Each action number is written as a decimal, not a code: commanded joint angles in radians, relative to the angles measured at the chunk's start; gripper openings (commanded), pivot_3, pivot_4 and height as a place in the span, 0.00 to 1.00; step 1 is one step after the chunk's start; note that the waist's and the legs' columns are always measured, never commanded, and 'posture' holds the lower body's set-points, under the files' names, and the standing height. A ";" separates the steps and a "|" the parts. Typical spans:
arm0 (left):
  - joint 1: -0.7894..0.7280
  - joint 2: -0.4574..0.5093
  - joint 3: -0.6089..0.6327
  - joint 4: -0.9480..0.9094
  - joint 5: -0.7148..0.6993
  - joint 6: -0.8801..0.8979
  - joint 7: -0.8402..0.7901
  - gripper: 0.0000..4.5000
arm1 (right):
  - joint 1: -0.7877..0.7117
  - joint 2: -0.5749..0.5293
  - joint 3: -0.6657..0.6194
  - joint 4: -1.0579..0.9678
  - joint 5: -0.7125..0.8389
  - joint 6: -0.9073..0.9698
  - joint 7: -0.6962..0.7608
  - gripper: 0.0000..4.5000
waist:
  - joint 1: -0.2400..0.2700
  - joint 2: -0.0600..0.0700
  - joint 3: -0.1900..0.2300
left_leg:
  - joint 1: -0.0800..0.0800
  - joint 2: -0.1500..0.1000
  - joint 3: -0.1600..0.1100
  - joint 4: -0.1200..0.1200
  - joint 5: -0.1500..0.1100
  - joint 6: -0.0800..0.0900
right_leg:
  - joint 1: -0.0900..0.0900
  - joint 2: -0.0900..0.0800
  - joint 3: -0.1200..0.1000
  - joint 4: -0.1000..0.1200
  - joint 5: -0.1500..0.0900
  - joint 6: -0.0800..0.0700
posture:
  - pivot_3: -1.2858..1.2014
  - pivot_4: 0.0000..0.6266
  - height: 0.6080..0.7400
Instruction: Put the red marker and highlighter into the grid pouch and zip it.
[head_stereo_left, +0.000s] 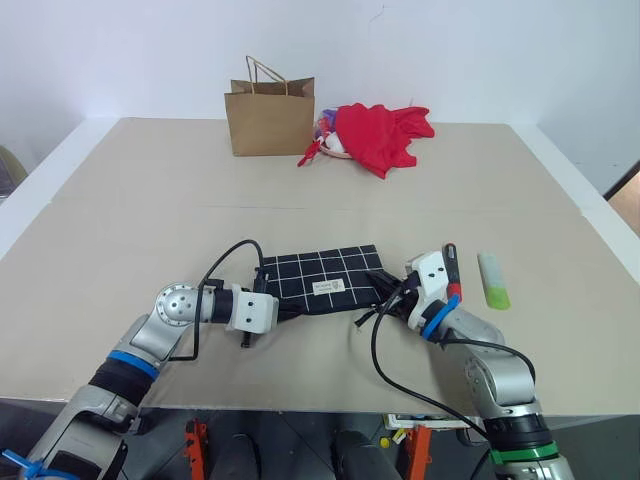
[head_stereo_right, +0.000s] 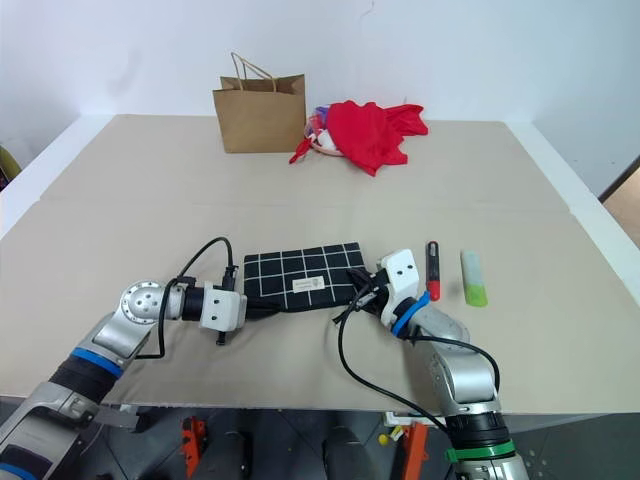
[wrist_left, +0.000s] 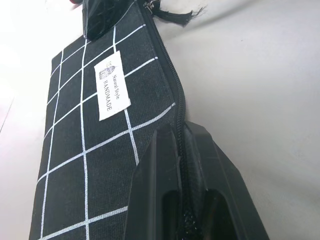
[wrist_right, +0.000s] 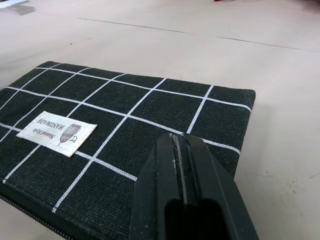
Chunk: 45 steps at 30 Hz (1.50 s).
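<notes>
With the left fingers (wrist_left: 186, 200) pressed together on the zipper edge of the pouch (head_stereo_left: 320, 277) at its left end, and the right fingers (wrist_right: 186, 195) shut w/ their tips over the pouch's right end by the pull cord (wrist_left: 172, 16), this looks like the opening step: one hand anchors, the other draws the zip. Whether the right fingers actually pinch the cord I can't tell; from the head views they sit right at it. To do it well: keep the left pinch firm on the seam so the fabric stays taut, pull along the zipper line, not up, or the pouch will drag on the desk (head_stereo_left: 120, 220). Marker (head_stereo_right: 433, 268) and highlighter (head_stereo_right: 474, 277) lie side by side just right of the right hand, not yet in; they're close enough to grab once the mouth gapes.
</notes>
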 joint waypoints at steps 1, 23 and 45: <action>-0.011 0.003 0.027 0.027 -0.051 0.056 -0.039 0.00 | -0.004 -0.013 -0.015 -0.052 0.001 -0.038 0.017 0.00 | -0.001 0.000 0.000 | 0.000 0.000 0.000 0.000 0.000 0.000 | 0.000 0.000 0.000 0.000 0.000 0.000 | 0.52 0.24 1.00; -0.051 -0.012 0.177 -0.262 -0.434 0.744 -0.179 0.00 | 0.230 -0.174 -0.158 -0.256 0.051 -0.397 0.303 0.98 | 0.001 0.001 0.002 | -0.007 -0.001 -0.006 -0.001 -0.005 0.004 | -0.003 0.000 -0.007 0.000 -0.006 0.003 | 0.52 0.24 1.00; -0.022 -0.037 0.171 -0.303 -0.402 0.724 -0.160 0.00 | 0.121 -0.180 -0.018 -0.149 0.000 -0.516 0.357 0.29 | 0.005 0.000 0.002 | -0.006 -0.001 -0.006 -0.001 -0.003 0.002 | -0.002 0.000 -0.007 0.000 -0.005 0.003 | 0.52 0.24 1.00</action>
